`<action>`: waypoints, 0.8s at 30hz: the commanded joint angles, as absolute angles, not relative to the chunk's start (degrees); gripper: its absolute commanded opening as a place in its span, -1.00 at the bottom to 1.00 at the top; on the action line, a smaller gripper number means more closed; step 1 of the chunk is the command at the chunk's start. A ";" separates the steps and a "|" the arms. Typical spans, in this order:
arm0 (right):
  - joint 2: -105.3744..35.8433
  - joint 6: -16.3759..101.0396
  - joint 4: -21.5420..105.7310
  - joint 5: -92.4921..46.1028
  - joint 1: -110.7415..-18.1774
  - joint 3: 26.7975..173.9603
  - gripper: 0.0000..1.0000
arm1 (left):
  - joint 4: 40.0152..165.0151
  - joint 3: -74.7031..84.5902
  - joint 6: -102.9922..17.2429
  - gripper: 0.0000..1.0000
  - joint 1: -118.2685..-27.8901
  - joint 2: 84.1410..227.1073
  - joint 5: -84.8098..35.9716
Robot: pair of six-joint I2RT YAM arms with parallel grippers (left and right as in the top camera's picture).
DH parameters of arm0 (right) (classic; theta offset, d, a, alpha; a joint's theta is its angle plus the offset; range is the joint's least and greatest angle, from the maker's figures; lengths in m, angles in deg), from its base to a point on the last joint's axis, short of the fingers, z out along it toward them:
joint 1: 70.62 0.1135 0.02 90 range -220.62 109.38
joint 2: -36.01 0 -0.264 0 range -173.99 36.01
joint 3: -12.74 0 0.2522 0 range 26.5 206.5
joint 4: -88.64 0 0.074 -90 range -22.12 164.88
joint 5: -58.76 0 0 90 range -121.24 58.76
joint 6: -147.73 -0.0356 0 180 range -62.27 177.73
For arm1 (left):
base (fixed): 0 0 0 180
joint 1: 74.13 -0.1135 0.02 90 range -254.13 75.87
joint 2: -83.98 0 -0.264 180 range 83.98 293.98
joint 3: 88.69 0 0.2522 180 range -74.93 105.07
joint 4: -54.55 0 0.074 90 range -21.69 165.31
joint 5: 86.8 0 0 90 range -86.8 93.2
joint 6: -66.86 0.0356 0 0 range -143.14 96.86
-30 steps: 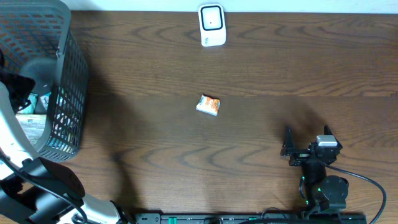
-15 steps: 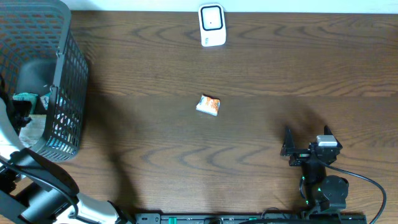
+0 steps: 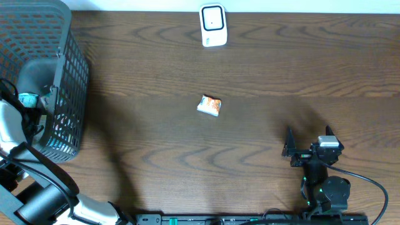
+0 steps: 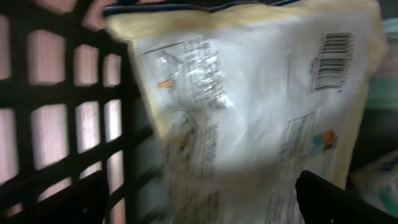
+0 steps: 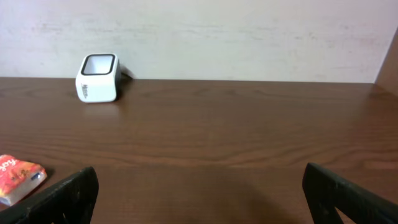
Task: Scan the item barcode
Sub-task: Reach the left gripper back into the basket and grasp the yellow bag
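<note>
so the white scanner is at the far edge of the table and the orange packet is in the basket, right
Not quite. The overhead view shows the orange packet lying on the table, well clear of the basket. The white scanner does stand at the far edge.

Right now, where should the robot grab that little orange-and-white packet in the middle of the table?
Probably from straight above, with the open right gripper closing across the narrower width of the packet. It lies flat and a little skewed on the table, nothing beside it, so there is room either side; coming sideways would likely push it.
</note>
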State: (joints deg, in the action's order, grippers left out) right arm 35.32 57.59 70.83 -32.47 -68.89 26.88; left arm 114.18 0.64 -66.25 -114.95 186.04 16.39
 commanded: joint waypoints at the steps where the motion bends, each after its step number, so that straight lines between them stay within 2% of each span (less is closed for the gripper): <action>1: 35.69 58.22 70.59 -32.54 -68.71 26.82 0.99 | 110.09 -2.01 -60.87 0.89 -115.10 186.78 12.98; 12: 35.69 58.22 70.59 -32.54 -68.71 26.82 0.98 | 106.37 -3.14 -58.49 0.86 -115.10 193.01 11.16; 13: 35.69 58.22 70.59 -32.54 -68.71 26.82 0.99 | 106.44 -3.14 -58.47 0.77 -115.10 194.23 11.16; 14: 35.69 58.22 70.59 -32.54 -68.71 26.82 0.98 | 106.61 -3.14 -58.47 0.58 -115.10 195.37 11.16; 15: 35.69 58.22 70.59 -32.56 -68.71 26.82 0.98 | 106.72 -3.14 -58.49 0.28 -115.10 196.68 11.21; 16: 35.69 58.22 70.59 -32.54 -68.71 26.82 0.99 | 106.74 -3.14 -58.49 0.13 -115.10 197.21 11.21; 17: 35.69 58.22 70.61 -32.56 -68.71 26.82 0.99 | 106.70 -3.14 -58.49 -0.14 -115.10 197.58 11.21; 23: 35.69 58.22 70.59 -32.54 -68.71 26.82 0.99 | 107.25 -2.16 -58.51 -0.85 -115.10 195.41 11.14; 24: 35.69 58.22 70.59 -32.56 -68.71 26.82 0.99 | 107.51 -1.92 -58.51 -0.85 -115.10 194.69 11.12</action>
State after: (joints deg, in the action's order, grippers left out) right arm 35.32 57.59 70.83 -32.47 -68.89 26.88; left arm 106.83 -0.56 -58.64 -114.77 192.42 10.53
